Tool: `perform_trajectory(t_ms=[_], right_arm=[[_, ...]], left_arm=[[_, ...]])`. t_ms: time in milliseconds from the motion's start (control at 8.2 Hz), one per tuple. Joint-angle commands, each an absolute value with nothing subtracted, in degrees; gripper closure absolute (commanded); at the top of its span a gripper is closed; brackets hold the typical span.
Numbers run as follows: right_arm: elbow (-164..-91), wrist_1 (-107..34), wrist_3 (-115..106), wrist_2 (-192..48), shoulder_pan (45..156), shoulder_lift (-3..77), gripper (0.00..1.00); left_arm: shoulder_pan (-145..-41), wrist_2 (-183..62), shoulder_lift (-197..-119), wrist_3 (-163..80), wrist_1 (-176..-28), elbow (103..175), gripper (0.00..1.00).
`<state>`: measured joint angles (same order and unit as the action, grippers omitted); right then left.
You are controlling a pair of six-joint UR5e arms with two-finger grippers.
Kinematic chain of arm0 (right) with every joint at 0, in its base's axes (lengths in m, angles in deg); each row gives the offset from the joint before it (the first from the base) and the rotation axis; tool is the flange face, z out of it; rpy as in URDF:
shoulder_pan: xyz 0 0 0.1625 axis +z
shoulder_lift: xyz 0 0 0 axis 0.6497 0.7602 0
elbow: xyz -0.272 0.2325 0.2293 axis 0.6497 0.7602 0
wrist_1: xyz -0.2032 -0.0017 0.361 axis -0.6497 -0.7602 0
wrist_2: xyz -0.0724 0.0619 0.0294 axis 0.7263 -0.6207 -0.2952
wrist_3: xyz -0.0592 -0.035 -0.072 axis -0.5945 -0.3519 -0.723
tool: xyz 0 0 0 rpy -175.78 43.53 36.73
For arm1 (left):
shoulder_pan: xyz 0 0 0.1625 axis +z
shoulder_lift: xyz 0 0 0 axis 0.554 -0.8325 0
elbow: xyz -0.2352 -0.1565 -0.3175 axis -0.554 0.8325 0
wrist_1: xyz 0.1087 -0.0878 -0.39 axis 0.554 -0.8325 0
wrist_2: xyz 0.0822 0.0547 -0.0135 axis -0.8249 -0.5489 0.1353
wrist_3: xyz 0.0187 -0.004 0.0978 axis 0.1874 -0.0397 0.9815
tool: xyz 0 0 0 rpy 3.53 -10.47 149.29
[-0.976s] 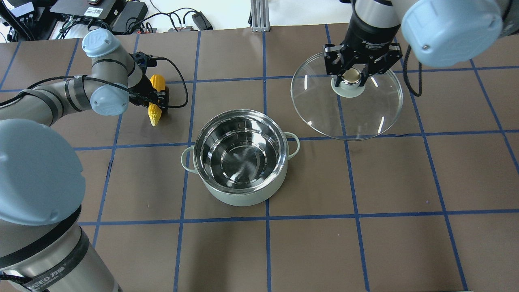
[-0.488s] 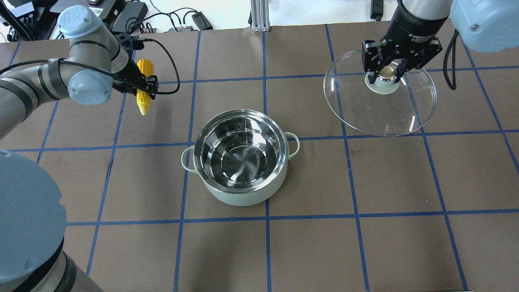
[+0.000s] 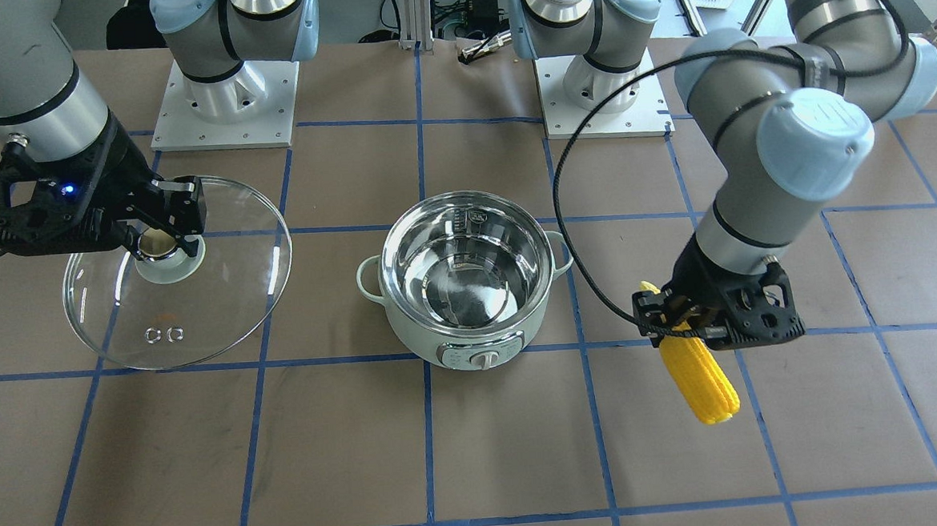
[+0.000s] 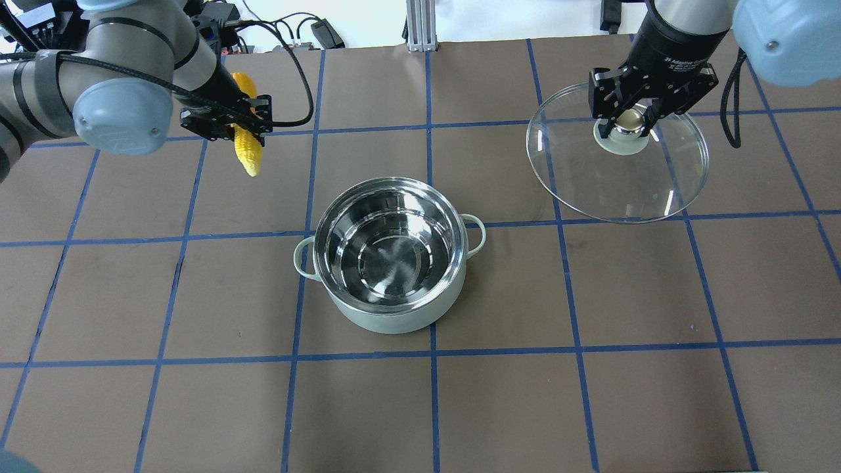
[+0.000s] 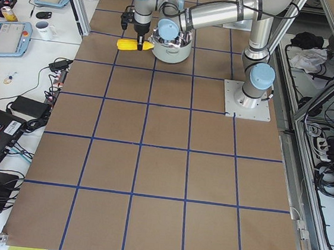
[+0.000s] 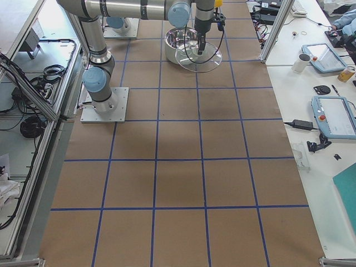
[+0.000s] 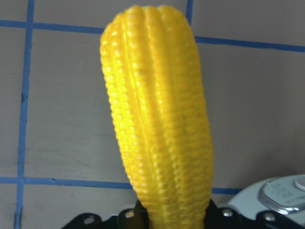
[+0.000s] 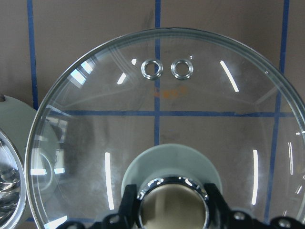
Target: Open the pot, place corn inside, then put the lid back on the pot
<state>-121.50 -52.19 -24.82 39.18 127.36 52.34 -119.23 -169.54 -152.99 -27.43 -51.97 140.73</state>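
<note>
The mint-green pot (image 4: 387, 259) stands open and empty mid-table; it also shows in the front view (image 3: 470, 287). My left gripper (image 4: 238, 128) is shut on the yellow corn (image 4: 246, 148) and holds it in the air, up and to the left of the pot. The corn hangs pointed down in the front view (image 3: 697, 375) and fills the left wrist view (image 7: 159, 124). My right gripper (image 4: 629, 118) is shut on the knob of the glass lid (image 4: 617, 177), held to the right of the pot. The lid shows in the front view (image 3: 198, 309) and the right wrist view (image 8: 157, 119).
The brown table (image 4: 591, 394) carries a blue tape grid. Cables and electronics (image 4: 217, 26) lie past its far edge. The arm bases (image 3: 223, 99) stand on the robot's side of the table.
My left gripper has lifted the corn off the table and carried it up and toward the pot. My right gripper has moved the lid further right, then held about still.
</note>
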Motion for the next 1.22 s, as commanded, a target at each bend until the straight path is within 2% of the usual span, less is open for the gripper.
perform_trajectory(t_ms=[0, 244, 488, 732, 1098], right_arm=[[-121.6, -52.2, -25.3, 39.2, 127.4, 52.3, 1.0], [-121.7, -52.2, -25.3, 39.2, 127.4, 52.3, 1.0], [-121.7, -52.3, -25.4, 39.1, 127.4, 52.3, 1.0], [-121.7, -52.2, -25.4, 39.2, 127.4, 52.3, 1.0], [-121.7, -52.2, -25.3, 39.2, 127.4, 52.3, 1.0]], left_arm=[[-130.8, -169.8, -148.6, -40.2, -54.0, 141.0, 1.0], [-140.0, -170.2, -148.5, -43.2, -54.1, 141.6, 1.0], [-144.7, -172.3, -148.5, -42.3, -54.9, 146.1, 1.0], [-145.0, -174.3, -149.2, -42.1, -53.9, 152.1, 1.0], [-145.0, -174.2, -149.7, -42.2, -53.9, 153.2, 1.0]])
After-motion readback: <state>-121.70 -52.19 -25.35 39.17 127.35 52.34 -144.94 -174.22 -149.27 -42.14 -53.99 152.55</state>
